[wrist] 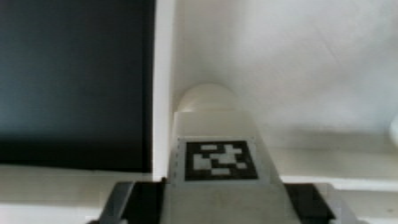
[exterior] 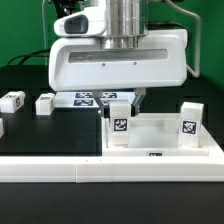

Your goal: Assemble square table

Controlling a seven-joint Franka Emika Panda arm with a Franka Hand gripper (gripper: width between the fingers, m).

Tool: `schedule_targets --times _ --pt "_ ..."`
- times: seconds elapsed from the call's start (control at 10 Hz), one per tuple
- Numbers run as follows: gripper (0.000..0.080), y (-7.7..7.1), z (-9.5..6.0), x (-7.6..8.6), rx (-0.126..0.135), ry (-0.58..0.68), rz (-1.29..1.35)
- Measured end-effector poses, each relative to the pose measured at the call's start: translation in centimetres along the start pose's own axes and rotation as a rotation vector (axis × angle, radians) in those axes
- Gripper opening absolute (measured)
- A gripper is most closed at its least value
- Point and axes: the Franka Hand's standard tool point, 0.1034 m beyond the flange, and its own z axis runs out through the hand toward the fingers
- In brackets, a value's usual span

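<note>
Gripper [exterior: 120, 106] shut tight on a white leg [exterior: 120, 126].
Its two fingers [wrist: 135, 200] squeeze the leg from both sides. The leg stands up straight at one corner of the big white square table [exterior: 160, 142]. A second leg [exterior: 188, 120] stands at the corner toward the exterior view's right.
</note>
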Motion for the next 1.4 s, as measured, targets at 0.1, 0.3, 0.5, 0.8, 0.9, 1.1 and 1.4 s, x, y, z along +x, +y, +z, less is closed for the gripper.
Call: schedule_targets --times 0.1,0.3,0.5,0.8,0.9,1.1,1.4 --pt "0.0288 0.02 0.04 -0.04 0.001 0.003 0.113" --pt "0.0289 -0.01 0.12 -0.14 0.007 0.004 0.351" --pt "0.029 -0.02 0.15 -0.15 0.012 0.007 0.517" --pt "0.029 -0.1 0.12 -0.21 0.032 -0.014 0.879" --pt "0.029 -0.12 0.13 -0.24 0.033 -0.018 0.984" --pt "0.029 -0.05 0.16 -0.31 0.039 -0.026 1.102" --pt "0.029 -0.18 0.17 -0.33 0.048 -0.032 1.186"
